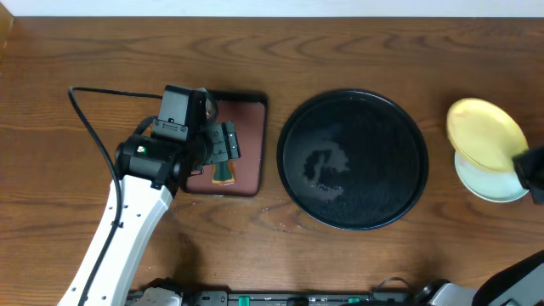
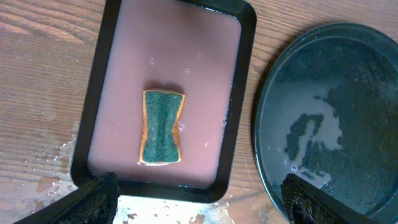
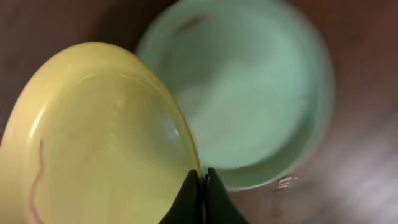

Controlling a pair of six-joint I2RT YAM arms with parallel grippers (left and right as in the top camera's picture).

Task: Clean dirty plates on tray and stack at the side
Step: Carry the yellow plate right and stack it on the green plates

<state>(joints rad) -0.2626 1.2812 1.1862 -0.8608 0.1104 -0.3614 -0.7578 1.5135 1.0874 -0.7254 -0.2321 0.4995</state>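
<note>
The sponge (image 2: 163,127) lies in the rectangular tray (image 2: 205,74), directly beneath the left gripper (image 2: 199,186) and between the lines of its two spread fingers. The round tray (image 1: 374,119) stands on the table (image 1: 340,51) to that gripper's right, just beside the rectangular tray. The right gripper (image 3: 200,186) pinches the near rim of the upper plate (image 3: 106,137), which tilts over the lower plate (image 3: 249,106). The lower plate rests on the table ahead of the fingertips. The round tray lies to this gripper's left, apart from both plates.
</note>
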